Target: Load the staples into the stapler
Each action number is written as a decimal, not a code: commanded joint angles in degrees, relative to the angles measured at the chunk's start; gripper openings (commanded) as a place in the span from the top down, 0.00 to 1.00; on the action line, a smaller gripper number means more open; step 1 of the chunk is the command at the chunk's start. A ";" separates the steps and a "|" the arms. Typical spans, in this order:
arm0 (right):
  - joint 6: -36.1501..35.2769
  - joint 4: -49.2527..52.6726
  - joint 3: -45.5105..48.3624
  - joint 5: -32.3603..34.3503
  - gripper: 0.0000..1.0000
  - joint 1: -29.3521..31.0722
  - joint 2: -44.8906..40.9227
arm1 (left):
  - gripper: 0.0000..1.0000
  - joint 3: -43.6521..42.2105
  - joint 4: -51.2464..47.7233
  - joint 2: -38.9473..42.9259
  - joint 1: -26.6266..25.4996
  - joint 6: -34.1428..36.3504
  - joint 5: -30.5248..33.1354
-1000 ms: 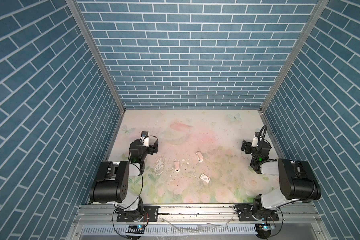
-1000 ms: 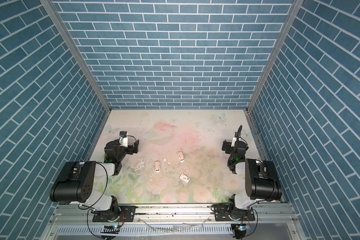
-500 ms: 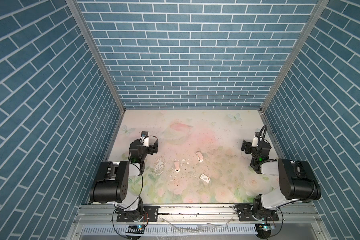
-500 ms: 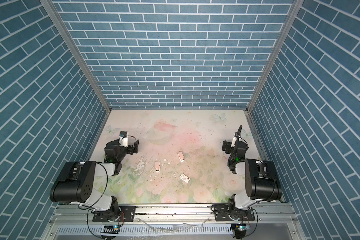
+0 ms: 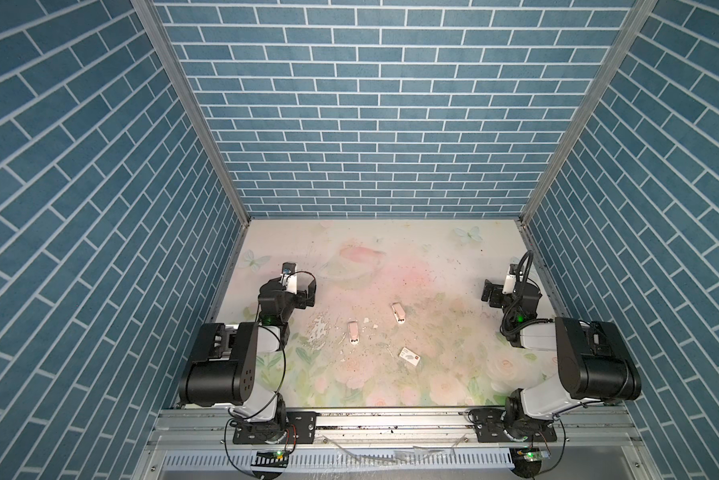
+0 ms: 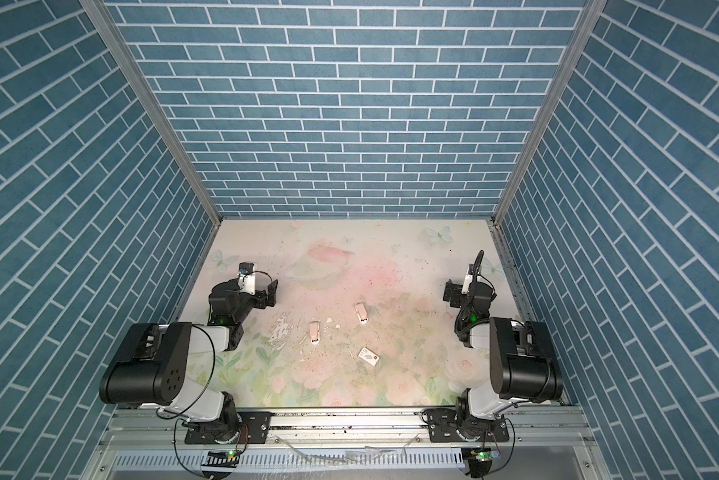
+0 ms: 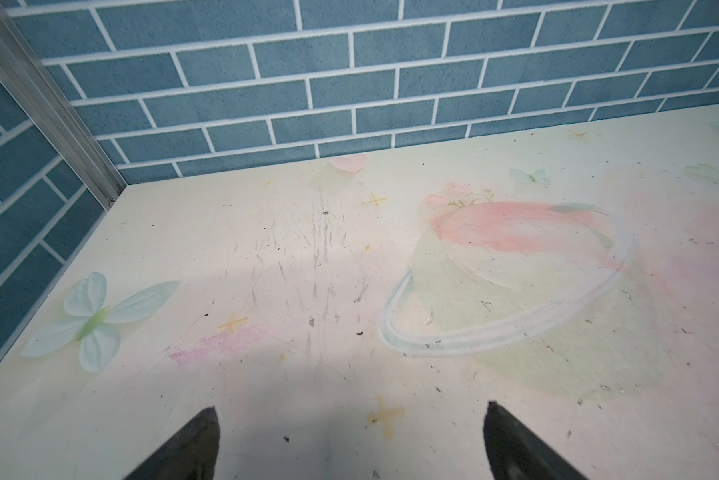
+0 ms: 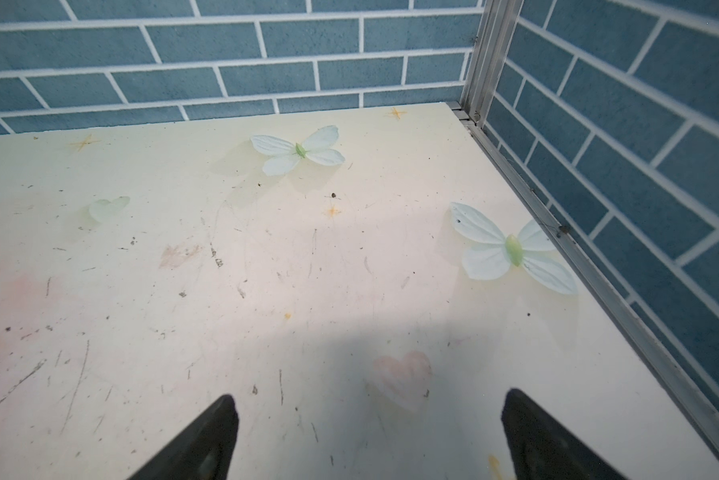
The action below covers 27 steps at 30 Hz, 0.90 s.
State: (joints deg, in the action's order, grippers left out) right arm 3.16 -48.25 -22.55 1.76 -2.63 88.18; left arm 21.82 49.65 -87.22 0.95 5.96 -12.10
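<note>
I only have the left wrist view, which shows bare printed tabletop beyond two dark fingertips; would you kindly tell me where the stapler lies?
Observer: In both top views a nearer pale pink stapler and a farther pale pink stapler lie in the middle of the floral printed table.
Operator: Thank you; does anything else lie by them?
Observer: A small white cardboard box with a red mark lies flat, apart from both, nearer the table's front edge.
Operator: Is the right gripper occupied?
Observer: No; the right gripper is open and empty, over a bare stretch at the table's right side.
</note>
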 commanded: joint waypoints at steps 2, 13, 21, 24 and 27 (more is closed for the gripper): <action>0.96 1.80 -0.78 3.29 0.01 0.13 -2.39 | 0.01 5.38 -14.11 6.14 0.11 1.67 -3.27; 12.48 46.59 -16.28 5.41 0.01 0.44 -17.63 | 0.01 25.30 -57.50 16.25 -0.45 11.26 -11.87; 23.03 68.74 -20.18 -16.19 0.07 0.96 -28.30 | 0.00 40.91 -91.21 19.27 -12.25 30.61 -16.16; 25.86 75.58 -21.00 -24.68 0.15 1.39 -29.58 | 0.00 42.55 -95.86 18.18 -20.07 34.31 -15.01; 28.32 78.95 -19.02 -31.96 0.22 2.56 -31.22 | 0.01 42.63 -96.84 15.36 -28.39 35.01 -13.72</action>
State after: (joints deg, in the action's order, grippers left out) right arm 25.96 21.04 -42.24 -18.79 -1.13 58.63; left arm 64.14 -38.09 -69.28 -22.20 36.14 -26.30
